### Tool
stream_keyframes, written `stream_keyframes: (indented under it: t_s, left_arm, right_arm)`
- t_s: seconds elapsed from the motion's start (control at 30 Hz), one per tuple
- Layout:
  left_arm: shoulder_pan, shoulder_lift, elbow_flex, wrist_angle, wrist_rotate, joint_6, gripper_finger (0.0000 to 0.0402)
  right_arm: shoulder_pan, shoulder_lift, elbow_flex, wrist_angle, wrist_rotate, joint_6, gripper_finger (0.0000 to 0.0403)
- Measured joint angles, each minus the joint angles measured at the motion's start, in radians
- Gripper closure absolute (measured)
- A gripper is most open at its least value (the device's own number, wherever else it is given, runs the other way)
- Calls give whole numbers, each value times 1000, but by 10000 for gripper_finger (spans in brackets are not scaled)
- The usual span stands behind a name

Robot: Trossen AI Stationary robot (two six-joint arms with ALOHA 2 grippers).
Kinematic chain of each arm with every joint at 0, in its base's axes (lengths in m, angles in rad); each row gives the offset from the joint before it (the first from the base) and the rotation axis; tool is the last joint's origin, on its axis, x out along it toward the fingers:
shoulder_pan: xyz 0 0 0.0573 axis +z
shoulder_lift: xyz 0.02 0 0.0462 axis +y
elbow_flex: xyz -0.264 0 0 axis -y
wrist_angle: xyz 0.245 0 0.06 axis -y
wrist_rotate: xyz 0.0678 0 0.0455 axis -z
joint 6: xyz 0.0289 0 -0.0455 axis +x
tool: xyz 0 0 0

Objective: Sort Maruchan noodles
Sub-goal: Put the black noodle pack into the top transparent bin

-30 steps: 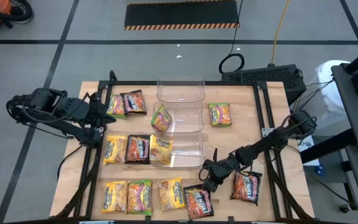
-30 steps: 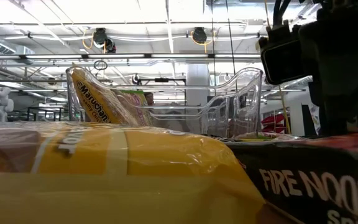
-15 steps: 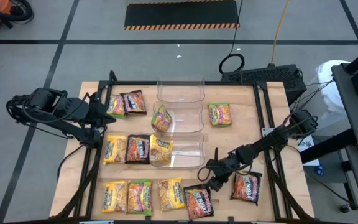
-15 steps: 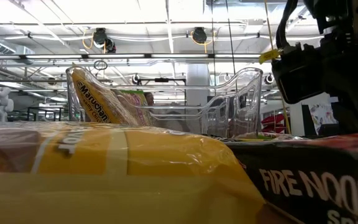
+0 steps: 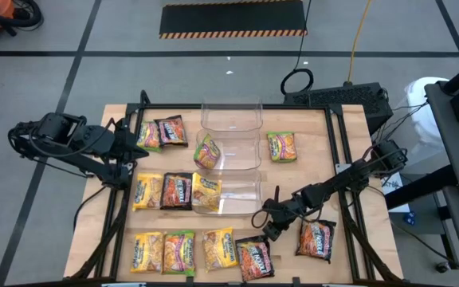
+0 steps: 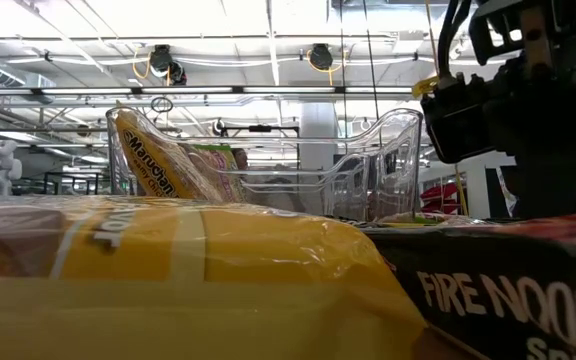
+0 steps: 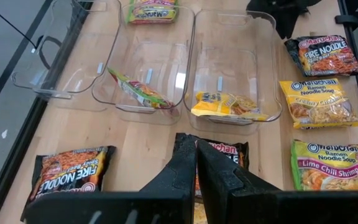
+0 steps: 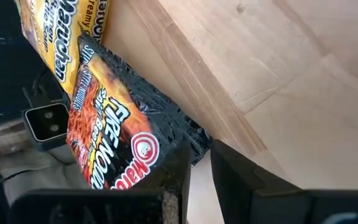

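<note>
Right wrist view is showing the right pincer (image 8: 194, 163) hanging just above the black Fire Noodle packet (image 8: 114, 140) at the desk's (image 5: 309, 163) near edge, fingers parted a little, gripping nothing. Left pincer (image 7: 196, 163) is waiting closed and empty at the left side. These packets look light, crinkly and slippery, so pinching a crimped end seam seems safest.

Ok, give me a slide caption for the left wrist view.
Left gripper, fingers shut, facing three clear bins holding a creamy chicken packet and a lime chili shrimp packet.
</note>
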Motion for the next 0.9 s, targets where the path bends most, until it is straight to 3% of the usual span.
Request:
stream_keyframes:
  t_s: [0.9]
  left_arm:
    - [0, 0, 0, -1, 20, 1, 380]
  right_arm:
    - [1, 24, -14, 29, -56, 101, 348]
